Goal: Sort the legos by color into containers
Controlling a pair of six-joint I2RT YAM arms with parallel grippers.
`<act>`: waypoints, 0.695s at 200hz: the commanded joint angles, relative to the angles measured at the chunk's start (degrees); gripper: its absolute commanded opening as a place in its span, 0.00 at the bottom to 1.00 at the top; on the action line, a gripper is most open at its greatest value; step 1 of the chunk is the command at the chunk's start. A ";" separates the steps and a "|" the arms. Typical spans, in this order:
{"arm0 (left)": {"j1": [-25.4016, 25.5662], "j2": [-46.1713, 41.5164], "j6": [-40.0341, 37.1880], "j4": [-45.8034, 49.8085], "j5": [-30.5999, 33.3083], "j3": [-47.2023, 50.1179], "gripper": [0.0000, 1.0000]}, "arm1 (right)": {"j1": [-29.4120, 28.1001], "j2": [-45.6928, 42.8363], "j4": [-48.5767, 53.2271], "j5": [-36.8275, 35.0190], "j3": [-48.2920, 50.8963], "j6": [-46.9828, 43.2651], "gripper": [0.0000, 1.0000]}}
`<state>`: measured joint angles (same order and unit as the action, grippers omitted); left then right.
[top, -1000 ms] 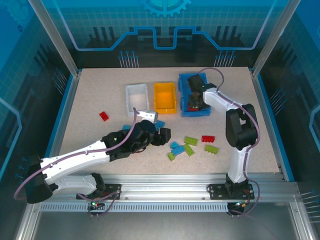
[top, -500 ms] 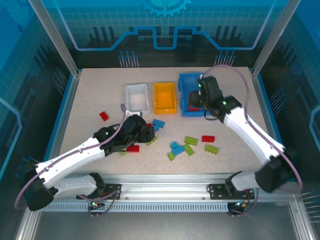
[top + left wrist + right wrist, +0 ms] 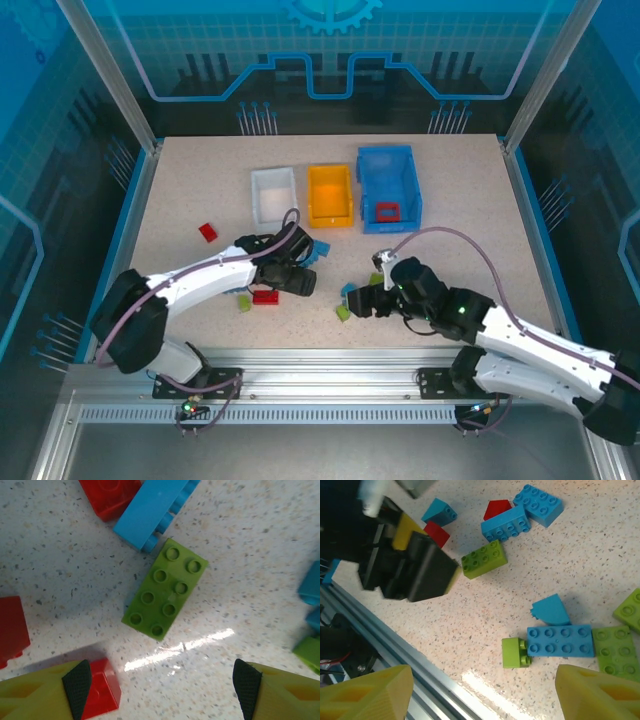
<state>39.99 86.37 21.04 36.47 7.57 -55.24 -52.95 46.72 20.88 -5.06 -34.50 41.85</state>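
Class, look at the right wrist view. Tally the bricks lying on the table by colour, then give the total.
Blue bricks: 5
Green bricks: 4
Red bricks: 2
Total: 11

In the left wrist view the frame cuts one red brick [image 3: 11, 630] at 9 o'clock, a second red brick [image 3: 112, 495] at 12 and blue bricks [image 3: 311, 585] at 3. A third red brick [image 3: 104, 692] sits partly behind a pad [image 3: 77, 682] of the left hand [image 3: 162, 690]. From above, the right hand [image 3: 362, 300] partly covers a blue brick [image 3: 349, 291].
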 commanded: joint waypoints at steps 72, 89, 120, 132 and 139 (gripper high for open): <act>-1.19 11.78 -6.45 -6.14 0.31 -4.10 0.67 | -1.28 -2.39 1.00 -2.93 -0.67 5.44 0.79; -1.15 13.47 -6.14 -6.60 0.71 -4.18 0.58 | -1.33 -1.80 0.67 -2.77 -0.97 5.80 0.78; -0.98 12.70 -5.02 -9.36 -0.63 -2.34 0.39 | -1.35 -2.03 1.11 -3.78 -1.51 5.97 0.78; -0.64 11.26 -4.49 -9.83 -0.98 -1.67 0.33 | -1.37 -2.61 1.83 -4.75 -2.15 5.92 0.78; -0.29 10.21 -4.11 -9.86 -0.99 -1.38 0.30 | -1.28 -2.99 2.19 -5.36 -2.60 5.79 0.78</act>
<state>39.22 99.59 16.21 28.29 7.62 -57.91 -53.60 44.99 22.00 -7.70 -34.02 47.00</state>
